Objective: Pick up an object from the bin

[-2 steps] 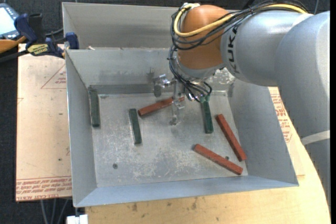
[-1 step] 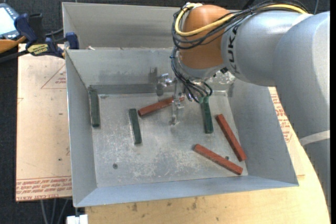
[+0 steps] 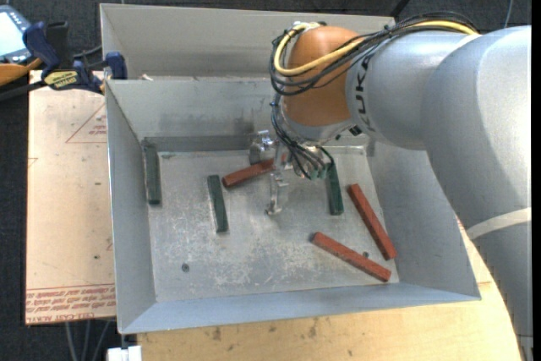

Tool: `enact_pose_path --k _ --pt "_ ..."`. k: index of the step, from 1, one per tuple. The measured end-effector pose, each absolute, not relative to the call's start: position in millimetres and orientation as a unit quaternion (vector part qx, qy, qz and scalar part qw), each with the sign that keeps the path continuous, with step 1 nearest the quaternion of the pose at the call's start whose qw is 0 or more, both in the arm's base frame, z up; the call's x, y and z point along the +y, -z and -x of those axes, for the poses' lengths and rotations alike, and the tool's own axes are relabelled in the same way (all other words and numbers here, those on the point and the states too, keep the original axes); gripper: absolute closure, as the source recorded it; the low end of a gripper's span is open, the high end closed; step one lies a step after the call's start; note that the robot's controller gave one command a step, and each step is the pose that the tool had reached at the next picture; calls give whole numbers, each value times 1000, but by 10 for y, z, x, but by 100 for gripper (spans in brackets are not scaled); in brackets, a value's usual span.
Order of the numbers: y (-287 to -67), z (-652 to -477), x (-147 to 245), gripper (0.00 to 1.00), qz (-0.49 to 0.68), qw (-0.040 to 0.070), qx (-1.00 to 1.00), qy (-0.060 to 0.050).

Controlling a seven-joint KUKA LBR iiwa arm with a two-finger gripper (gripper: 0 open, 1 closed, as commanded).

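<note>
Gripper [image 3: 274, 205] is mid-frame with its tips down at the floor of the bin [image 3: 194, 266]; jaws look open, a stick's end between them. The nearest candidate, the red-brown stick [image 3: 247, 175], lies with its right end between the tips, inside the jaws. The jaws already straddle it, so I'd just close.

The grey metal bin [image 3: 127, 182] has a flat, scratched floor with six thin bars lying on it. A dark green bar [image 3: 152, 173] lies along the left wall, and a second green bar [image 3: 218, 203] lies near it, toward the middle. A red-brown bar [image 3: 245, 175] lies slanted at the centre. On the right are a short green bar [image 3: 336, 197], a long red bar [image 3: 371, 220] just beside it, and a front red bar [image 3: 350, 256].
</note>
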State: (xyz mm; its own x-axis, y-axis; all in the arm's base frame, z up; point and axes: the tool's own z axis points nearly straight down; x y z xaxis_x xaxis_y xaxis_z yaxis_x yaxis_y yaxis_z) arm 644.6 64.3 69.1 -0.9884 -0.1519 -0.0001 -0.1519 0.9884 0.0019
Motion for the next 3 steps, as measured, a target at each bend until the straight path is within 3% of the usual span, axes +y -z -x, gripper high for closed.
enact_pose_path --k 1,2,3 --pt "-697 -6453 646 0 -76 -1 -997 1" --pt "-711 -6462 646 100 -76 -2 -997 1" --pt "-1388 -6482 652 100 -77 -5 -997 1"
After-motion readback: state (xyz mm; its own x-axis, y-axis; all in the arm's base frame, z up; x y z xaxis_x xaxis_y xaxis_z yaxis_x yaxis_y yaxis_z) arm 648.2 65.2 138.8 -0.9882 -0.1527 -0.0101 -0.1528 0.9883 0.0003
